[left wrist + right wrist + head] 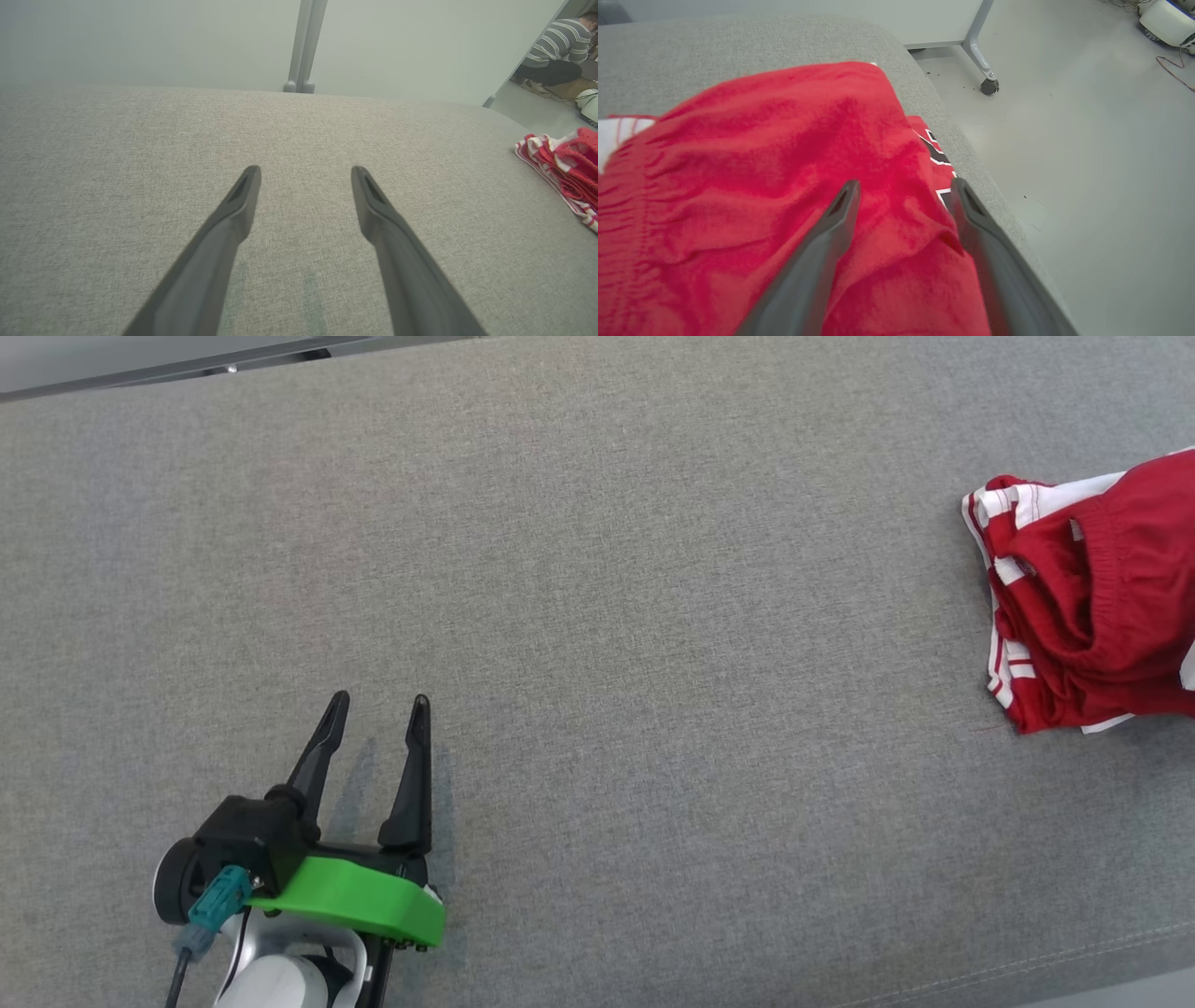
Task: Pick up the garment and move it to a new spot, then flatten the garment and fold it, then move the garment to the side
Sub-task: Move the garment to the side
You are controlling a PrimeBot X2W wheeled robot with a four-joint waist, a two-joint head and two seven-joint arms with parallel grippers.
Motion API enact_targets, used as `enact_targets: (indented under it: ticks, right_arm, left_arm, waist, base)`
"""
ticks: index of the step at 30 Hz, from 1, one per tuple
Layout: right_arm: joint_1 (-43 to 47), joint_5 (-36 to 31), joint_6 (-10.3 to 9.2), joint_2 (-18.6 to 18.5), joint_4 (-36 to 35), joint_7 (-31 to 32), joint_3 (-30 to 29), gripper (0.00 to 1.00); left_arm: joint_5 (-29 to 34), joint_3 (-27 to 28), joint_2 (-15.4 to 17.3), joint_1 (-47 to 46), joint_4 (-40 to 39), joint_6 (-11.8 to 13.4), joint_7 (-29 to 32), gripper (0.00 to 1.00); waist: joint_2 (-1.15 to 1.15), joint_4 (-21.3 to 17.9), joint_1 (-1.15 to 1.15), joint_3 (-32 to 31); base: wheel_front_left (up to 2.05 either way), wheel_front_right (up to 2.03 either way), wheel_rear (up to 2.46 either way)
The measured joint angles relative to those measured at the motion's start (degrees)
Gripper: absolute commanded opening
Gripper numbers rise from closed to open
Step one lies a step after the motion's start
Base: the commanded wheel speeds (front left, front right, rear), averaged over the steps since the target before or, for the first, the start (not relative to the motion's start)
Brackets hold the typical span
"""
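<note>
The garment (pixel 1092 607) is a red piece with white stripes, lying bunched at the far right of the grey fabric surface (pixel 653 616). It also shows at the right edge of the left wrist view as the garment (pixel 567 172). My right gripper (pixel 903 189) hangs just over the garment (pixel 761 186) with its jaws apart and red cloth lying between and under them, nothing pinched. My left gripper (pixel 378 705) rests open over bare fabric at the lower left, far from the garment; it stands open the same way in its own view, left gripper (pixel 306 175).
The surface's right edge (pixel 971 154) drops to a pale floor (pixel 1087 163) right beside the garment. A table leg on a caster (pixel 987 84) stands beyond it. A person in a striped top (pixel 558 46) crouches far off. A grey post (pixel 303 46) rises behind the surface.
</note>
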Motion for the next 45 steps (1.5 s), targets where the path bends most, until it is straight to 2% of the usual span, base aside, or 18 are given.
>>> enact_targets:
  ticks: [6,11,22,27,35,39,40,45]
  right_arm:
    - [-2.4,-1.4,0.0,0.9,-0.2,-2.7,0.6,1.0]
    - [-4.6,-0.6,0.0,2.6,-3.2,-5.0,4.4,1.0]
    - [-2.9,6.5,0.0,5.6,-15.6,-6.8,16.8,1.0]
    - [0.8,9.8,0.0,6.7,-21.0,-6.4,18.9,1.0]
    - [11.3,10.7,0.0,10.4,-34.3,-3.2,17.1,1.0]
    - [18.0,8.8,0.0,14.3,-42.2,-1.0,14.5,1.0]
    - [21.5,7.5,0.0,16.5,-46.0,0.0,13.3,1.0]
    - [29.4,4.5,0.0,20.9,-54.3,2.2,11.2,1.0]
  left_arm:
    - [-0.2,0.0,-0.1,0.0,0.5,0.0,-0.6,1.0]
    - [-1.1,0.3,-0.7,0.1,1.0,0.2,-1.3,1.0]
    - [-5.5,4.8,-2.3,0.5,4.1,0.2,-4.8,1.0]
    - [-6.2,6.5,-3.0,1.5,5.2,0.5,-5.9,1.0]
    - [-5.6,10.4,-3.7,4.6,5.6,2.1,-7.1,1.0]
    - [-4.7,11.6,-3.6,6.7,5.9,2.7,-7.2,1.0]
    - [-4.3,12.1,-3.6,7.5,6.2,2.8,-7.2,1.0]
    - [-3.3,12.3,-3.8,9.7,6.2,3.0,-7.4,1.0]
  waist:
    - [0.0,-0.8,0.0,-1.4]
    - [0.0,-1.5,0.0,-3.6]
    - [0.0,-2.0,0.0,-9.8]
    - [0.01,-1.6,0.0,-12.1]
    - [0.01,0.2,0.0,-16.0]
    - [0.01,1.3,0.0,-17.3]
    - [0.01,1.9,0.0,-17.8]
    - [0.01,3.4,0.0,-18.8]
  base:
    - [0.0,0.0,0.0]
    - [0.0,0.0,0.0]
    - [0.0,0.0,0.0]
    - [0.0,0.0,0.0]
    - [0.0,0.0,0.0]
    - [0.0,0.0,0.0]
    - [0.0,0.0,0.0]
    - [0.0,0.0,0.0]
